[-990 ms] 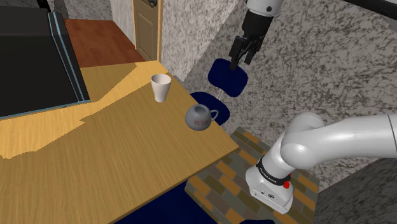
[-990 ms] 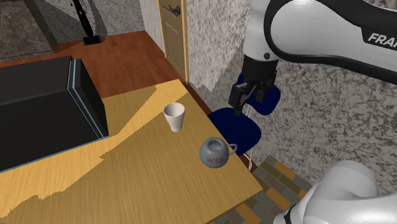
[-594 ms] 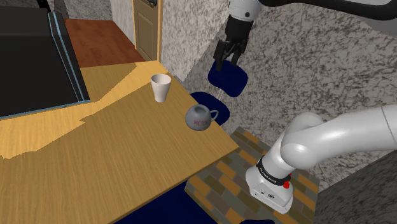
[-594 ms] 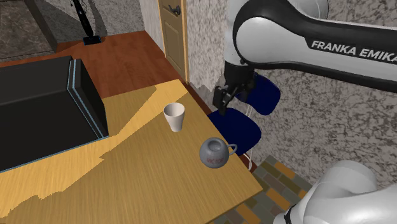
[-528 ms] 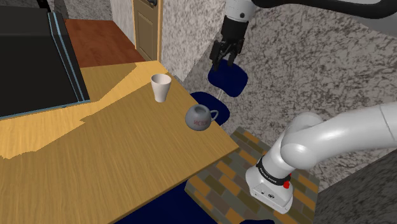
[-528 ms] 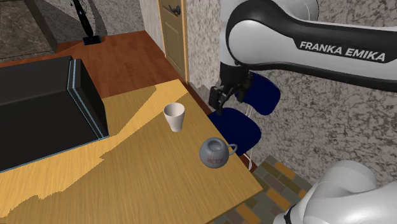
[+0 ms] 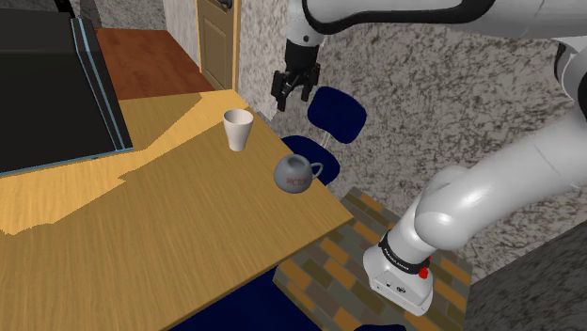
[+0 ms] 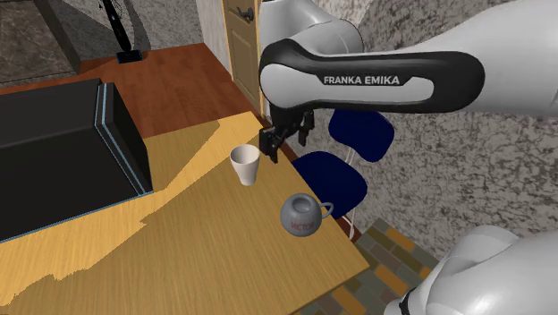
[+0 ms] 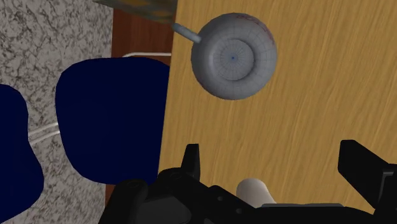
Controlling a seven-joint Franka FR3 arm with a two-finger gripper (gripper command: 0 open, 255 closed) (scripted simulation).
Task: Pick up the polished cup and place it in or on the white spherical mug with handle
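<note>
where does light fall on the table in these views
Shoulder view: a brighter band crosses the table from the black box toward the cup; second exterior view: same band beside the box; wrist view: even light around the mug, no cast shadow.

2 exterior cameras share the table corner (similar angles); wrist looks down.

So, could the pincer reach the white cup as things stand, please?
Probably yes: the open pincer hovers above and beside the cup, nothing stands between them, and the grey mug sits apart.
</note>
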